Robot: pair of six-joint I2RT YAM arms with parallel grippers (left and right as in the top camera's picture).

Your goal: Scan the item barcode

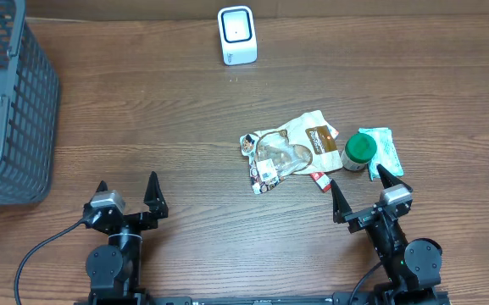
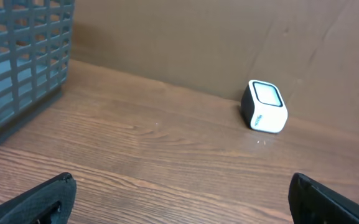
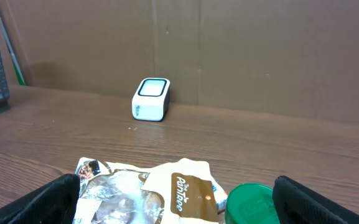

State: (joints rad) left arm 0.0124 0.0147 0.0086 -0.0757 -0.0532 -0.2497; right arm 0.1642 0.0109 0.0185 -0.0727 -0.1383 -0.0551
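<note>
On the wooden table (image 1: pixel 168 119), a crumpled clear-and-tan snack pouch (image 1: pixel 288 151)

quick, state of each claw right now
Left claw: open, holding nothing.
Right claw: open, holding nothing.

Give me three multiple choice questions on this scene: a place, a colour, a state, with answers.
1. Where is the scanner? A. by the far edge of the table B. at the near edge C. in the near left corner
2. What colour is the jar lid? A. red B. green C. blue
3. How are the left tool and right tool? A. both open, empty B. both shut C. one holds something
Answers: A, it stands alone far back; B, the top shows green; A, both stand spread, touching nothing.
</note>
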